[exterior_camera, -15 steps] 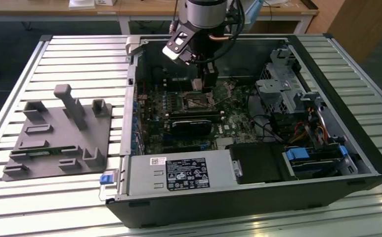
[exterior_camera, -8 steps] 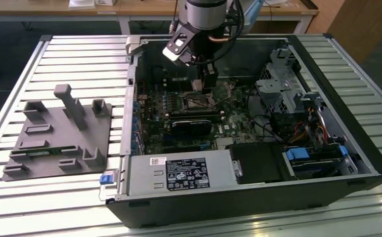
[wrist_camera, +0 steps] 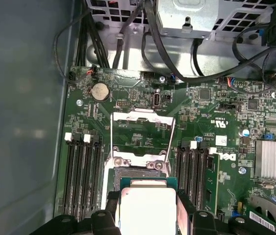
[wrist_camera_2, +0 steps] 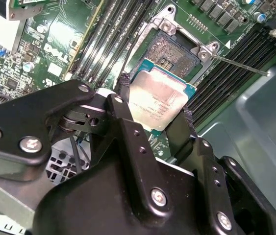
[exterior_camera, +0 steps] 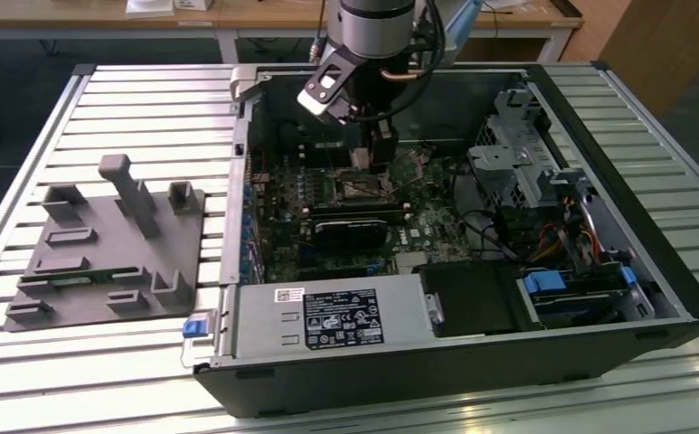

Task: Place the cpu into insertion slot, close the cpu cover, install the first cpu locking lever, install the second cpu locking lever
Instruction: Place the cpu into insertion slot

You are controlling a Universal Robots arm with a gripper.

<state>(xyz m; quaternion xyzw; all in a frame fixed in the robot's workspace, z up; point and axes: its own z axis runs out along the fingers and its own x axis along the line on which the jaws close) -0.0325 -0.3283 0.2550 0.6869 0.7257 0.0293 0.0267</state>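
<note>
gripper (wrist_camera_2: 153,108) jaws are closed on the cpu (wrist_camera_2: 163,95), gripping two opposite edges. the cpu is held over the near edge of the insertion slot (wrist_camera_2: 176,50), not seated. the cpu cover (wrist_camera: 142,117) lies flipped open beyond the slot, on the motherboard (wrist_camera: 211,127) inside the computer case (exterior_camera: 446,371).

cpu (wrist_camera: 147,208): edge-cropped, first wrist view | insertion slot (wrist_camera: 138,172): partly behind cpu

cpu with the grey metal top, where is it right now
In both wrist views the flat square grey-topped cpu is clamped in the black gripper, hovering just short of the open silver-rimmed insertion slot.
</note>
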